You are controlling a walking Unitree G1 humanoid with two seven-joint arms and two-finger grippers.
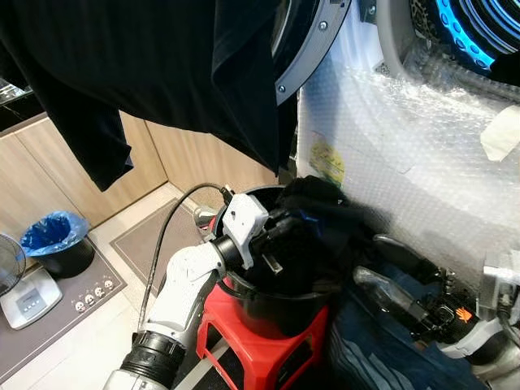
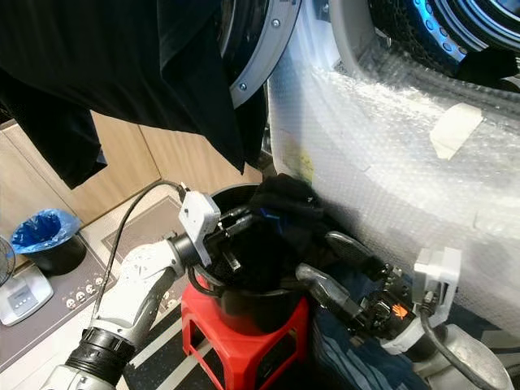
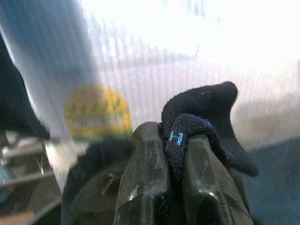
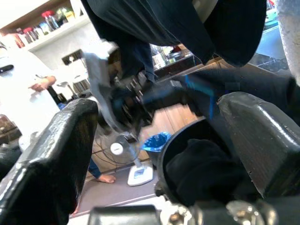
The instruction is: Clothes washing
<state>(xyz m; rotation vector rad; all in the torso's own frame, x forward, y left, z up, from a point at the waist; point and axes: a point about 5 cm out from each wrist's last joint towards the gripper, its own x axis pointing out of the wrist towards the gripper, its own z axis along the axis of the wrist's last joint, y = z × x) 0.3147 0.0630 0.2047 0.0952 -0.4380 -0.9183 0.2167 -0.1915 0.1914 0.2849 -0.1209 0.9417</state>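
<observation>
Looking down from my head, my left gripper (image 1: 280, 236) is held above the black bucket (image 1: 276, 305) on the red stool (image 1: 260, 349), pinching a dark garment (image 1: 313, 215). My left wrist camera shows fingers (image 3: 145, 178) clamped tight on its fold. My right wrist camera shows my right gripper (image 4: 154, 140) spread wide beside the bucket, holding nothing.

The head views are evenly lit by soft indoor daylight and are fairly sharp, though detail is lost in the black garment (image 1: 146, 65) hung overhead and in the dark clothes in the bucket (image 1: 284, 305). Glare is scattered across the bubble wrap (image 2: 390, 154), and a blue glow is seen in the drum (image 1: 475, 28). The left wrist view is washed out by strong backlight at the top, with the background blurred. In the right wrist view the near fingers (image 4: 51, 154) are soft and shadowed.
</observation>
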